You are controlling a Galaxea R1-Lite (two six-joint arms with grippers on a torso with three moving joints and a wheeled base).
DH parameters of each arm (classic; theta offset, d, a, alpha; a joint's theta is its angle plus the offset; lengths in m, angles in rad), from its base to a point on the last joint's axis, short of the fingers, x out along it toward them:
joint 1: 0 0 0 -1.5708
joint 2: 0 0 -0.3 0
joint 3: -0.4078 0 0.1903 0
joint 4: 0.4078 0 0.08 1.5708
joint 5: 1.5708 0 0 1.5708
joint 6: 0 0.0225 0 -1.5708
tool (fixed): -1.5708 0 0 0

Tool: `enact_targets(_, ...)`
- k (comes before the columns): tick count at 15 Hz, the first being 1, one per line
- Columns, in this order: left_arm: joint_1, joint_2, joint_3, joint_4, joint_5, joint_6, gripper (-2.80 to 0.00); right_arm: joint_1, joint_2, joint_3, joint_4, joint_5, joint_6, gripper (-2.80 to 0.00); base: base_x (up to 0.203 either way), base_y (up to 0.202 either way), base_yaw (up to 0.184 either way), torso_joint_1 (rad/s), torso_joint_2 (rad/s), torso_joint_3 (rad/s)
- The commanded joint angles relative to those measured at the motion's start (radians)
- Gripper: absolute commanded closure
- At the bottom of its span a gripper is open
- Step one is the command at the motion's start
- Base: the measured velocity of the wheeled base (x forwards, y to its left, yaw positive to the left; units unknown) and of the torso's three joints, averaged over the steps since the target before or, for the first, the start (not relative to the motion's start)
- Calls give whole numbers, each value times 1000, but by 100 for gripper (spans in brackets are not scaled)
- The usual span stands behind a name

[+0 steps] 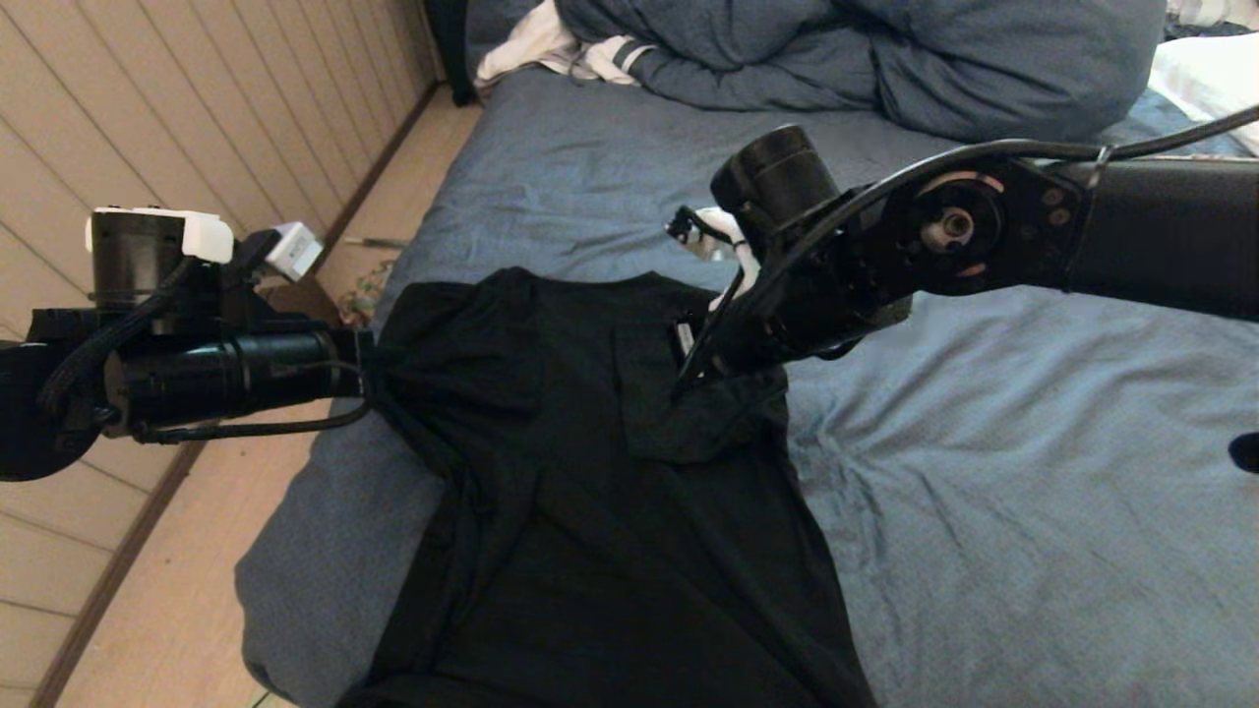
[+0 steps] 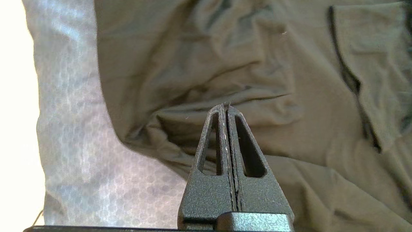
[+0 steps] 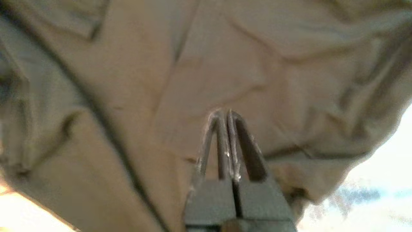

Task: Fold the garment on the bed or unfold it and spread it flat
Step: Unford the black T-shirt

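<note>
The garment (image 1: 590,511) is a black T-shirt lying plain side up, crumpled, on the slate-blue bed (image 1: 1033,472) near its left edge. My left gripper (image 1: 369,379) reaches in from the left and is shut above a bunched fold at the garment's left side. In the left wrist view its tips (image 2: 225,108) are above a crease of the garment (image 2: 193,64) over the sheet (image 2: 70,129). My right gripper (image 1: 703,379) comes in from the right and is shut above cloth at the upper right, by a sleeve. The right wrist view shows its tips (image 3: 223,112) above the garment (image 3: 161,64).
A bulky blue duvet (image 1: 866,59) and white striped clothing (image 1: 580,49) lie at the head of the bed, with a white pillow (image 1: 1210,79) at the far right. Wooden floor (image 1: 197,590) and a panelled wall run along the bed's left edge.
</note>
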Motion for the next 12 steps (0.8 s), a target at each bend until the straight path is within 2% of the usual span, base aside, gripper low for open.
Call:
enact_targets(1,-1,6,7,-3,4,-13,0,60,32,1,1,-72,-11,0,0,0,0,0,0,0)
enact_targets(4,-3,8,8,-3,0,-45,0,122,61,6,0,-95,-10,0,0,0,0,0,0,0)
enact_targets(5,-4,9,11,-3,-2,-59,0,137,74,8,-1,-134,-8,0,0,0,0,0,0,0)
enact_targets(6,-4,9,14,-7,-4,-82,0,148,91,10,-3,-169,-11,-280,0,0,0,0,0,0)
enact_targets(12,-10,40,74,-107,-7,-92,0,152,142,11,-19,-178,-9,-280,0,0,0,0,0,0)
